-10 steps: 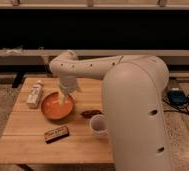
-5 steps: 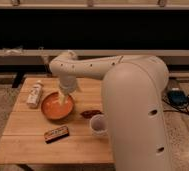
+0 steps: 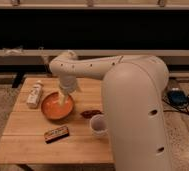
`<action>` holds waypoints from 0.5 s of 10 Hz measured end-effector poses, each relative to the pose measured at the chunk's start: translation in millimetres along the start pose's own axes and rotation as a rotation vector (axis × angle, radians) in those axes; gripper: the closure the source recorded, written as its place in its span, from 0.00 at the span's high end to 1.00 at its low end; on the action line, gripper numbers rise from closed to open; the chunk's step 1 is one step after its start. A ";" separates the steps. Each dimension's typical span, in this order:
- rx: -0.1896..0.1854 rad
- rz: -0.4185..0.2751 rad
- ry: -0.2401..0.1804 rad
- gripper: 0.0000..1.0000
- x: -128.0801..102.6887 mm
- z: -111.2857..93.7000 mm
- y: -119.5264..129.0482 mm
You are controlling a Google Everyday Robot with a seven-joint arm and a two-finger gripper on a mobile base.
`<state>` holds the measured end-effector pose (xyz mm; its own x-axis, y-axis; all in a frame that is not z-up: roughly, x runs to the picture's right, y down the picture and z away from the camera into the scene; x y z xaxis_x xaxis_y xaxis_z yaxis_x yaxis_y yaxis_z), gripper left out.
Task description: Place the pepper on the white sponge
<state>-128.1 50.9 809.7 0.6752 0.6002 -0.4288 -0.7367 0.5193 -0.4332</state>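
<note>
- Dark red pepper (image 3: 90, 114) lies on the wooden table (image 3: 28, 135), just beside the white cup (image 3: 98, 125).
- Gripper (image 3: 64, 101) hangs low over the orange bowl (image 3: 50, 107) nearby; its grip cannot be told.
- White bottle (image 3: 34, 95) lies past the bowl.

Gripper (image 3: 64, 101) over bowl (image 3: 46, 107) (cup (image 3: 99, 130) seemingly crowds pepper (image 3: 90, 114)).

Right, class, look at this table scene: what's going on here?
A robot arm bends down over the wooden table, with its gripper low at the orange bowl. The pepper is not held: it lies on the table to the right of the bowl, next to the white cup. A white bottle lies left of the bowl, and a dark bar lies in front of it.
</note>
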 end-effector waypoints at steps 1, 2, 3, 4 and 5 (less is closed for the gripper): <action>0.000 -0.003 0.002 0.80 0.8 0.5 0.1; 0.004 -0.017 0.007 0.80 4.2 2.3 0.9; 0.008 -0.042 0.015 0.80 13.9 5.7 0.9; 0.015 -0.059 0.022 0.80 26.1 9.3 -3.9; 0.014 -0.070 0.034 0.80 40.9 14.7 -7.0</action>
<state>-95.9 80.8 806.9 0.7259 0.5412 -0.4244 -0.6877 0.5680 -0.4521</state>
